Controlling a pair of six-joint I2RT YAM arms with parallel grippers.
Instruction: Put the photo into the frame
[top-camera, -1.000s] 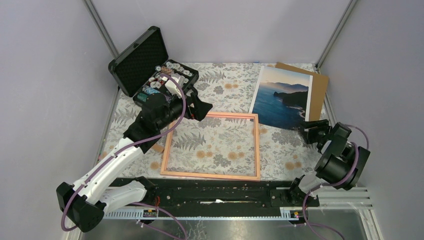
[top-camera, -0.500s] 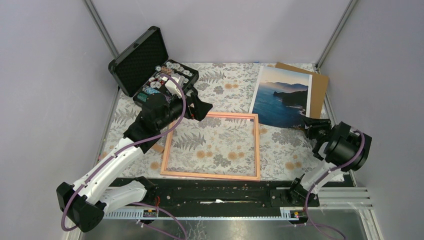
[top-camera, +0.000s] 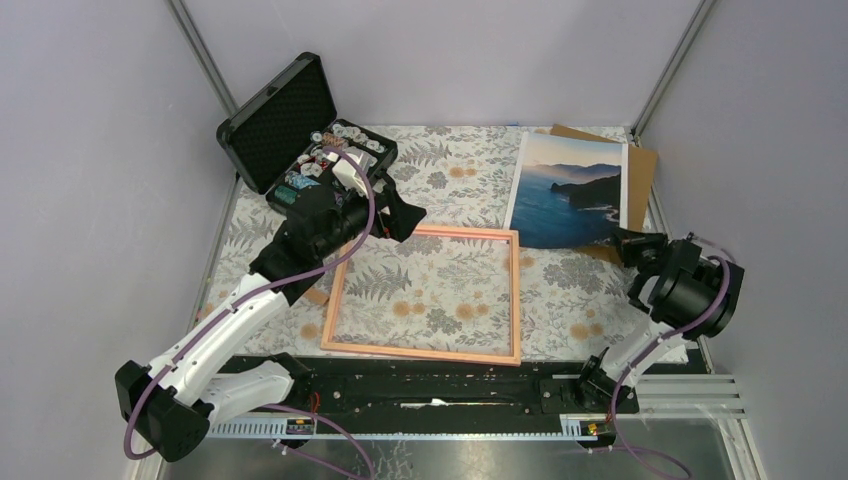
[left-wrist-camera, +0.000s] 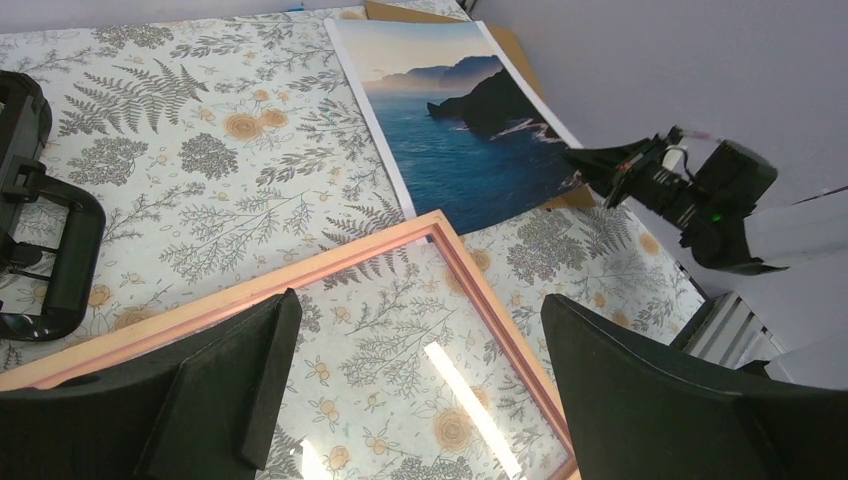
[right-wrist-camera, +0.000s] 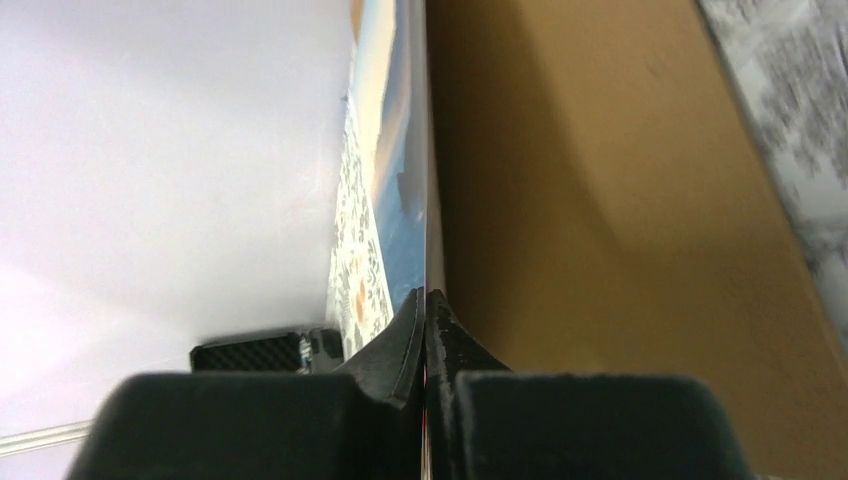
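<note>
From the top view, I saw the frame (top-camera: 420, 350) lying flat on the floral table (top-camera: 460, 170), in the middle toward the near side. The left gripper (top-camera: 405, 215) hung over its far left corner. The photo (top-camera: 570, 195) lay at the far right, picture side up, partly on a brown backing board (top-camera: 642, 165). The right gripper (top-camera: 622, 238) met the photo's near right corner. An open black case (top-camera: 285, 110) sat at the far left.

From the left wrist, I saw that gripper's two fingers (left-wrist-camera: 230, 380) spread wide with nothing between them. The frame's corner and clear pane lay below the gap. The photo lay beyond, and the right gripper's tip was at its near right corner.

From the right wrist, I saw the fingers (right-wrist-camera: 400, 340) pressed together and pinching the photo's thin edge. The photo ran edge-on away from the camera, with the brown board just to its right. I could not tell how far that edge sat off the board.
</note>
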